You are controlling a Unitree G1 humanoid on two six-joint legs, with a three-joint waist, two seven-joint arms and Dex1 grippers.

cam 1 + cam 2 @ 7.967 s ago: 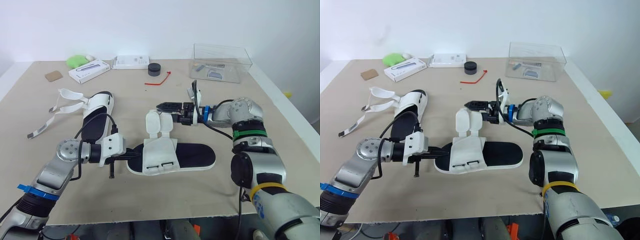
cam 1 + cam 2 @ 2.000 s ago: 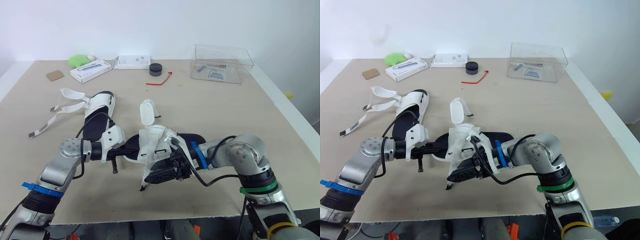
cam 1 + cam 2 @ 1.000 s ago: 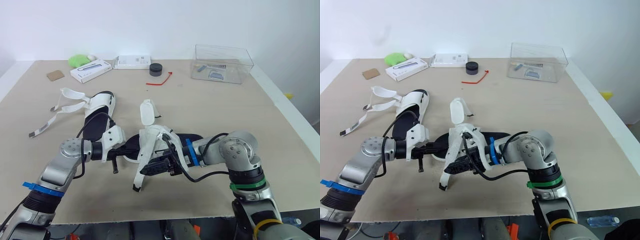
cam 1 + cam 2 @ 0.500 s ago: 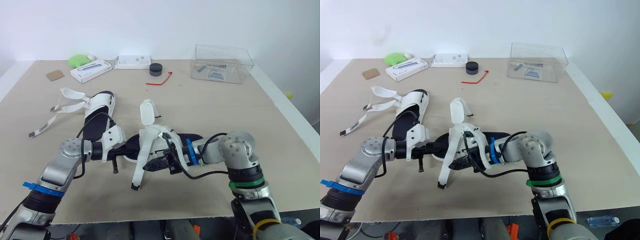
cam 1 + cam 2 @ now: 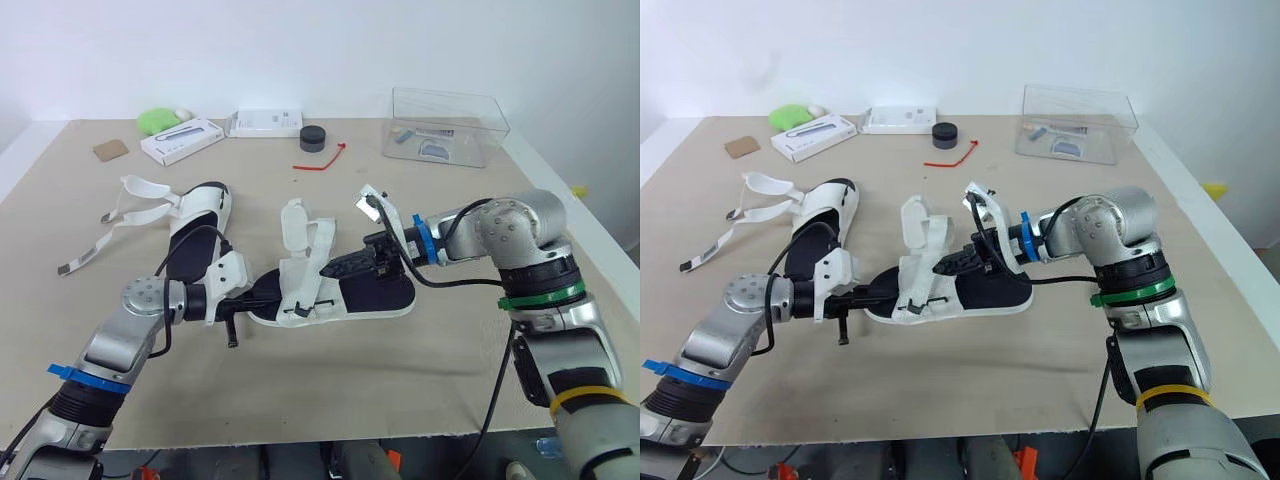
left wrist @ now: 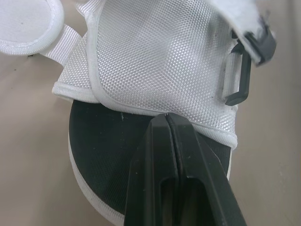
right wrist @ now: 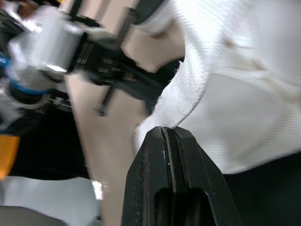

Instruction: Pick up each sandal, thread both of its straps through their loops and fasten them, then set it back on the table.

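**End effectors at the two ends of one sandal**

Left eye view: the left end effector (image 5: 262, 298) lies low over the table (image 5: 400, 385). Its tips reach in at the toe end of the near sandal (image 5: 385, 297). The right end effector (image 5: 345, 268) comes in from the other side, over the middle of the same shoe. The near sandal lies flat on the table between the two. Two white straps (image 5: 298, 222) stick up just past the right tips. The second sandal (image 5: 195, 222) lies beyond the left end effector, apart from it, with its thin bands loose on the table. A clear box (image 5: 445, 125) sits far beyond the right end effector.

Left wrist view: the left fingers (image 6: 150, 160) are pressed together. Their tips touch the rim of the white top (image 6: 155, 56), just above the black footbed (image 6: 101, 146). It is hard to tell if they pinch anything there. The loops (image 6: 237, 77) sit off to one side of the tips.

Right wrist view: the right fingers (image 7: 188, 179) are together and clamped on the edge of a strap (image 7: 188, 87). It comes out right at their tips. The left end effector shows blurry behind it.
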